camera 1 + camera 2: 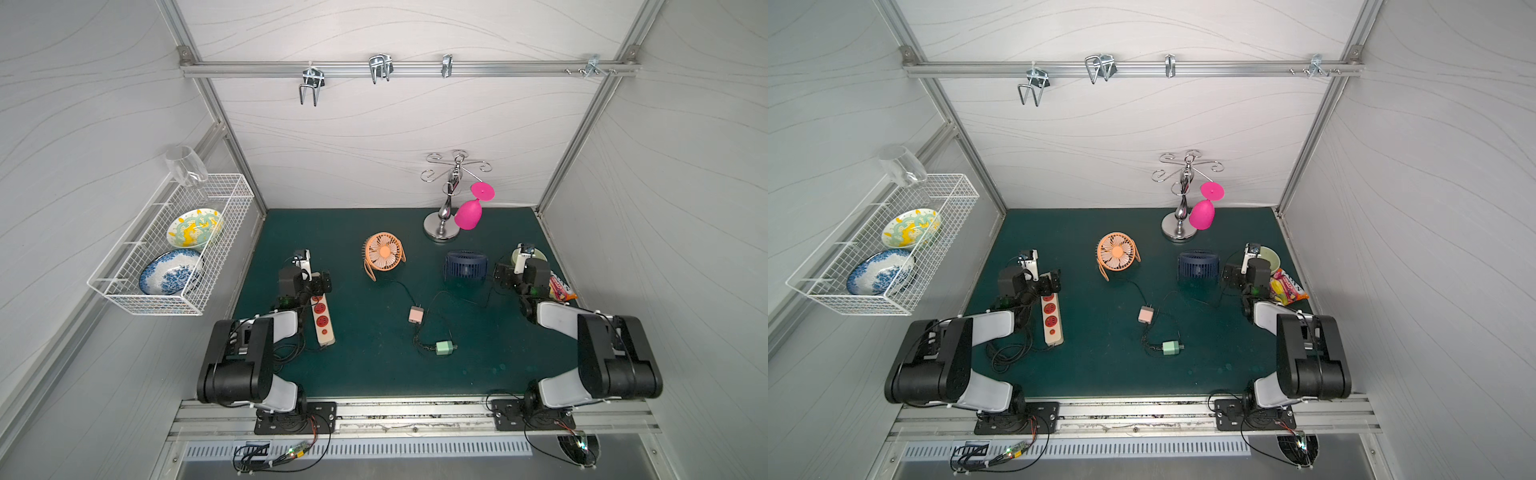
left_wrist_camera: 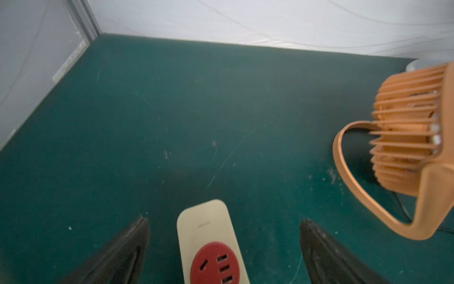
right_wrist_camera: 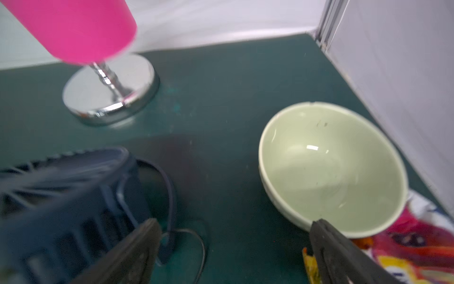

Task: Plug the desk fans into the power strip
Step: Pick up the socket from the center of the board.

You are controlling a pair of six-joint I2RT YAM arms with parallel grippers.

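The cream power strip (image 1: 323,320) is laid on the green bench (image 1: 374,374), near its left side. The left pincer (image 2: 224,221) is spread wide over the strip's far end, with nothing held. The right pincer (image 3: 234,222) is spread wide too, empty, near the pale green bowl (image 3: 331,167). Small writing on the strip is too blurred to be read.

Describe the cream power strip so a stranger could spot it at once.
Look at the dark green table mat, on the robot's left side, beneath the open left gripper. There lies a long, narrow cream-coloured power strip. Unlike the round orange desk fan and small pink plug nearby, it carries a row of round red sockets.
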